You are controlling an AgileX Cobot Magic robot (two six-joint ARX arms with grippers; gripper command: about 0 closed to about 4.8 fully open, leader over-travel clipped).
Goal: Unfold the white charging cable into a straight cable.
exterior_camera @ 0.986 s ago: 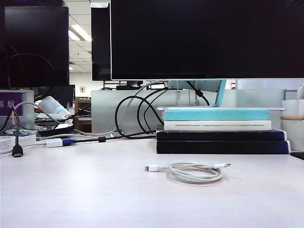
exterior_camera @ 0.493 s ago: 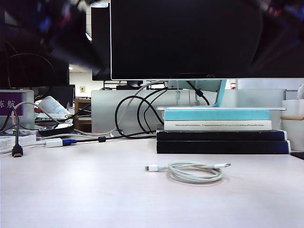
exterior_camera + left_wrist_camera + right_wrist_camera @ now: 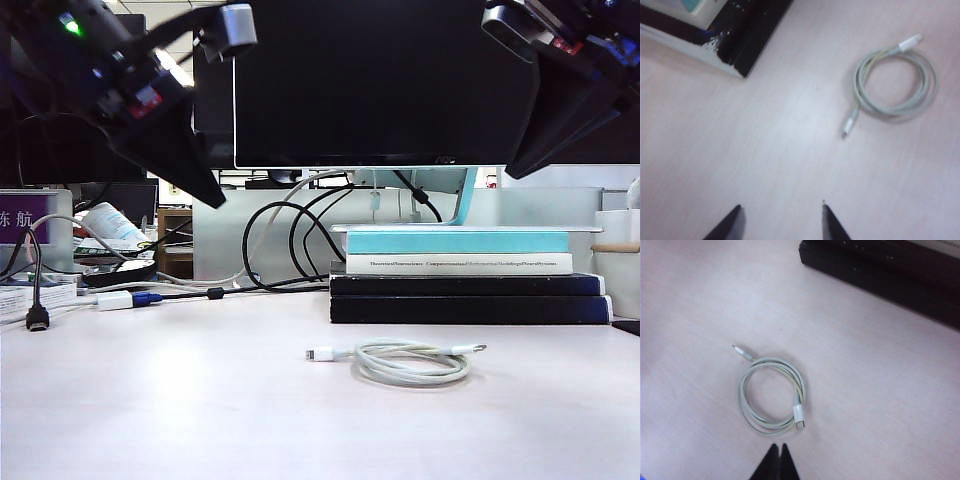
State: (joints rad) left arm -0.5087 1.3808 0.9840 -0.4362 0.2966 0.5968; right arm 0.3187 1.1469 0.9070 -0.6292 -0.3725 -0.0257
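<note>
Left wrist view: left gripper [image 3: 781, 220] fingers stand apart, a clear gap between the two dark tips, nothing held; bare table [image 3: 765, 150] beneath. Right wrist view: right gripper [image 3: 775, 460] fingertips pressed together, empty, hovering high above the table, well away from the cable.

White charging cable [image 3: 410, 361] lies on the table in a flat coil of several loops. Exterior view: long axis runs left-right; one connector points left, the thin metal-tipped end points right. Coil sits right of centre, on the near side of the stack of books [image 3: 465, 280].

Both grippers are high above the table, left at upper left, right at upper right, well apart from the cable.
</note>
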